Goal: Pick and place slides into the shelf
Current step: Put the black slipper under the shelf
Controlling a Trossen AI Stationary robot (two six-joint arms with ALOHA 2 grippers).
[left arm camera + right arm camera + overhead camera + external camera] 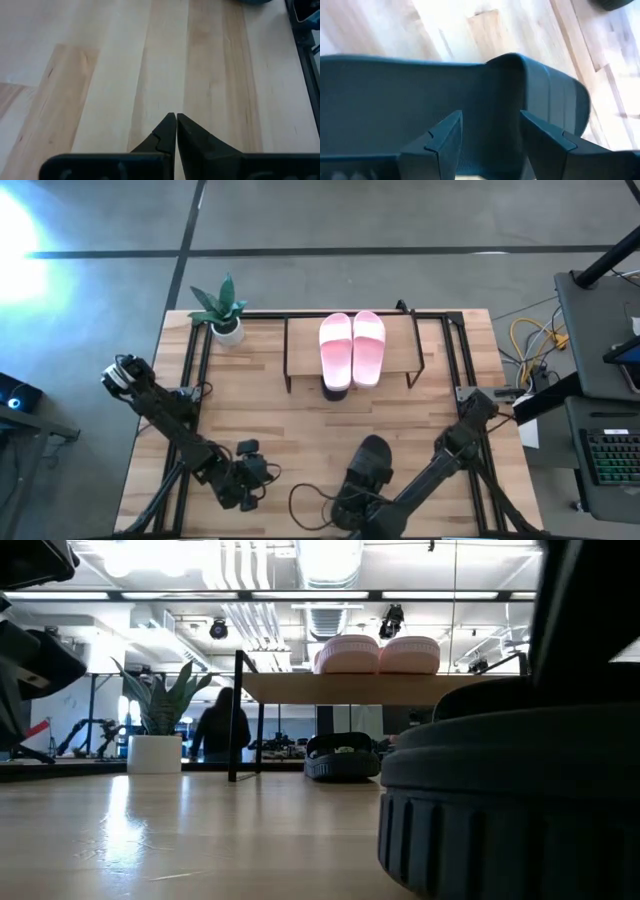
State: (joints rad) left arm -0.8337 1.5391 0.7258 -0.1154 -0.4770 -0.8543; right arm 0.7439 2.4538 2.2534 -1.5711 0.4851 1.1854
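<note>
Dark olive slide (470,95) lies directly under my right end effector (490,137), fingers partly open above it, wrist pitched down. My left end effector (176,131) rests pinched closed over the counter (100,75).

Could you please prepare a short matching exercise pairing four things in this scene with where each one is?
Things:
1. pink slides
2. dark slide seen in the low view
3. potted plant
4. left pincer

Places or states:
A. at the table's far left corner
B. shut, above bare tabletop
C. side by side on top of the shelf
D. on the table underneath the shelf

Pairs: 1-C, 2-D, 3-A, 4-B
</note>
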